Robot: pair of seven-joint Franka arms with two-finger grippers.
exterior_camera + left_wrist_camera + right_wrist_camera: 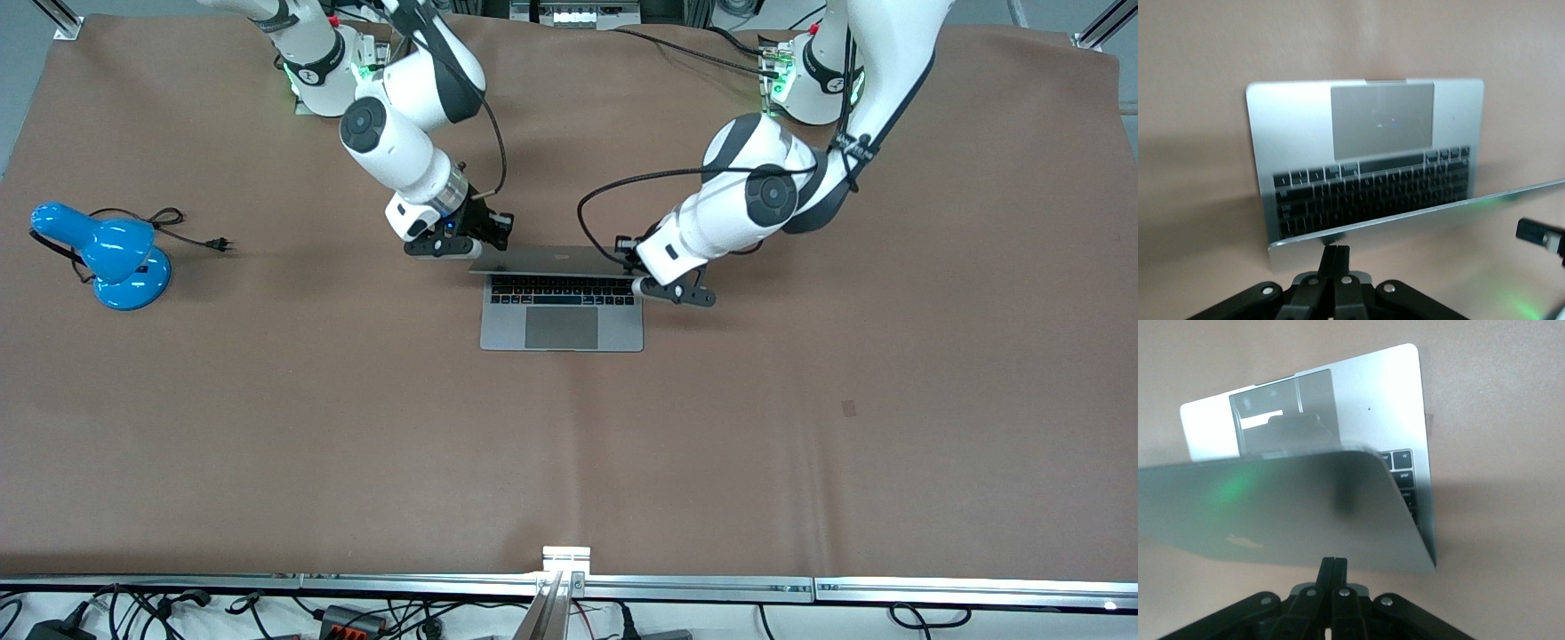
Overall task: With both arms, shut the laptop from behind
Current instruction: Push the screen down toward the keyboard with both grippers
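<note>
The silver-grey laptop [562, 316] lies in the middle of the table with its lid [556, 260] tilted partway down over the black keyboard. My left gripper [629, 263] is shut and empty. Its fingertips rest against the back of the lid near the corner toward the left arm's end, as the left wrist view [1336, 252] shows. My right gripper [499, 238] is shut and empty at the lid's corner toward the right arm's end. In the right wrist view [1333, 564] it sits just at the back of the lid [1271, 513], by the apple logo [1245, 541].
A blue desk lamp [111, 255] with a black cord and plug [218, 243] lies at the right arm's end of the table. The brown table cover [569, 462] stretches toward the front camera, ending at a metal rail [569, 582].
</note>
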